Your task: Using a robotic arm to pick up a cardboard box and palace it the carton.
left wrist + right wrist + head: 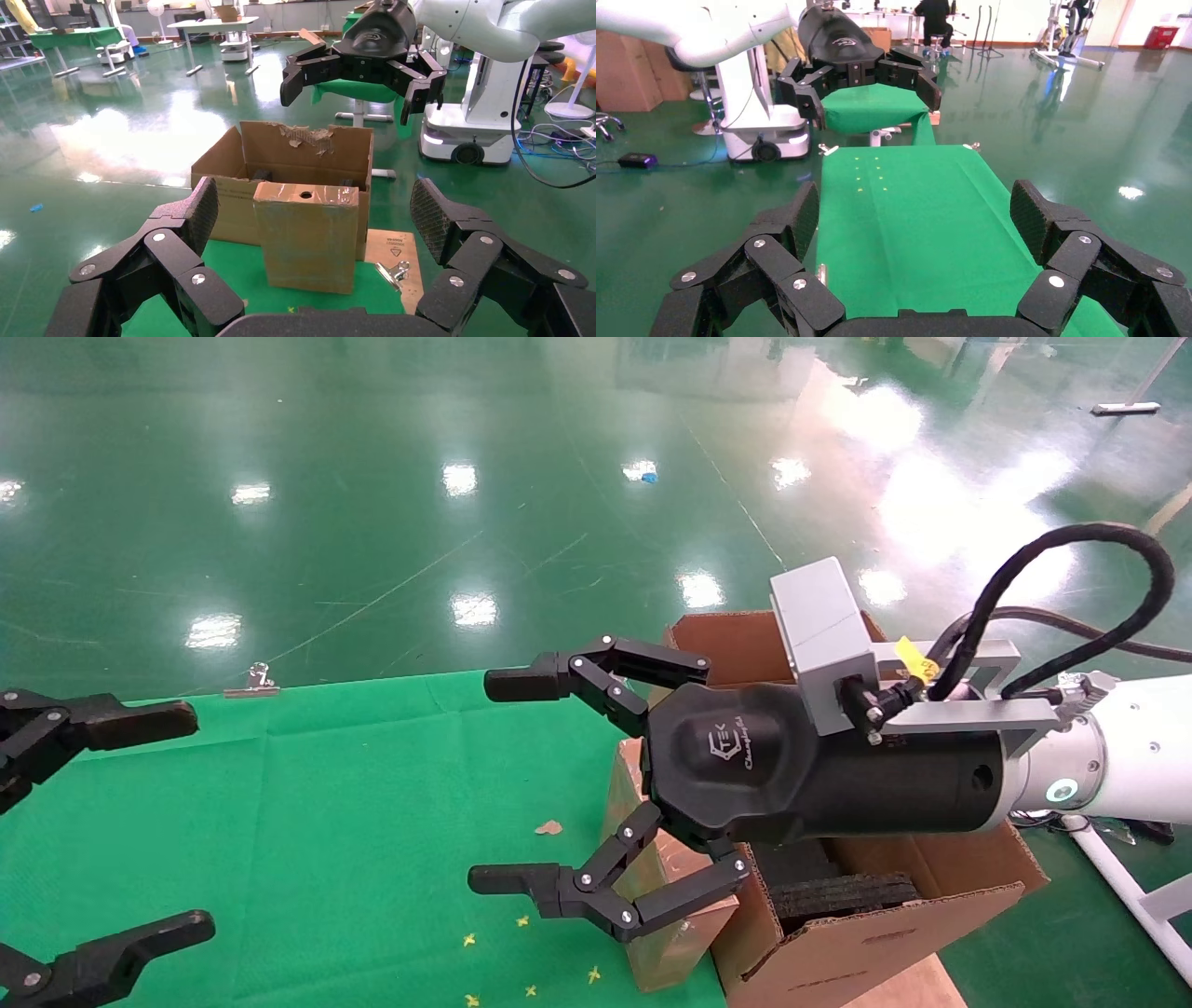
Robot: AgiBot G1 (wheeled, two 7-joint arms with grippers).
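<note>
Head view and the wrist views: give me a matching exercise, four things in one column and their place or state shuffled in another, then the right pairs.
Things:
1. cardboard box
2. carton
3. right hand
4. left hand

Places or states:
A. open, over the left side of the green cloth
B. upright on the green cloth, round hole on top
C. open, on the white arm, raised by the carton
D. torn flaps, black foam inside

Pairs: 1-B, 2-D, 3-C, 4-A

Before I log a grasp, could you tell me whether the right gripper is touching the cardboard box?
Apart. The left wrist view shows the right gripper open, well above the cardboard box.
</note>
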